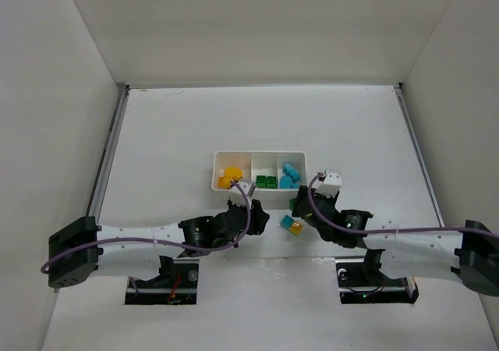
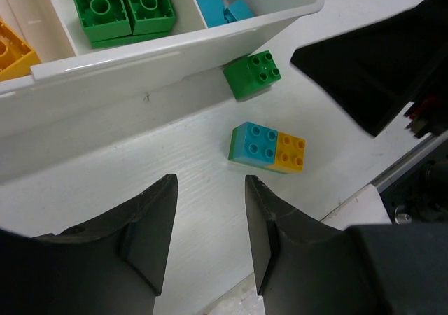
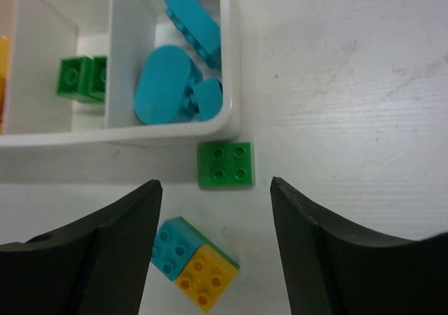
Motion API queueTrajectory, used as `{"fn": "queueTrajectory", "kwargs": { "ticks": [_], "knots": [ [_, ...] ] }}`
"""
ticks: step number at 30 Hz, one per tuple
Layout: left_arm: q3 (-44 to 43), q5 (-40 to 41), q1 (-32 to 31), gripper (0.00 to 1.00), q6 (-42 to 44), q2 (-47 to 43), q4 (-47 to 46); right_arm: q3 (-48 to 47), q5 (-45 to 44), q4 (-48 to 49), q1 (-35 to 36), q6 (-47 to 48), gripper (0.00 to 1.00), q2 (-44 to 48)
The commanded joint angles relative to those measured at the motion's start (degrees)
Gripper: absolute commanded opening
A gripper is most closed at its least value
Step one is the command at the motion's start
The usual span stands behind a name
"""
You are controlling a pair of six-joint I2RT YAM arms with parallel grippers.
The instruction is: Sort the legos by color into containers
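Right wrist view: the right gripper (image 3: pixel 214 194) gapes empty above a green brick (image 3: pixel 225 164) just outside the tray (image 3: pixel 140 138); a cyan-yellow pair (image 3: pixel 196 266), perhaps green-based, lies near. Likely light, rigid, slick: pinch its flat sides. The left gripper (image 2: pixel 210 185) stands narrowly parted, empty.

Yellow bricks (image 1: pixel 227 178), green bricks (image 2: pixel 122 8) and cyan bricks (image 3: pixel 175 84) are sorted into separate compartments of the white tray (image 2: pixel 140 77). A green brick (image 3: pixel 225 164) and a joined cyan-yellow pair (image 3: pixel 192 261) are left just outside it.

Both arms reach inward toward each other. The left gripper (image 2: pixel 210 182) is narrowly parted, empty. The right gripper (image 3: pixel 215 185) gapes wider.
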State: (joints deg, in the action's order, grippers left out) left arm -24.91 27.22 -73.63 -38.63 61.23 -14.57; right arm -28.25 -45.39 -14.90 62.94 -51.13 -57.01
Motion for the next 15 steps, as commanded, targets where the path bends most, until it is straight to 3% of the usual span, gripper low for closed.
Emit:
{"fn": "queueTrajectory", "kwargs": {
  "ticks": [1,7,15],
  "knots": [
    [-1.38,-0.59,0.63,0.41,0.14,-0.85,-3.01,0.21,2.49,-3.92,0.56,-4.94,0.74,-4.32],
    [-1.20,-0.94,0.55,0.41,-0.04,-1.11,-3.10,-0.40,5.13,5.04,-0.40,-0.20,0.83,-11.27],
    [-0.67,-0.94,0.72,0.41,0.05,-3.05,-2.57,-2.86,4.69,9.62,-3.83,0.86,0.77,-19.27]
  ]
}}
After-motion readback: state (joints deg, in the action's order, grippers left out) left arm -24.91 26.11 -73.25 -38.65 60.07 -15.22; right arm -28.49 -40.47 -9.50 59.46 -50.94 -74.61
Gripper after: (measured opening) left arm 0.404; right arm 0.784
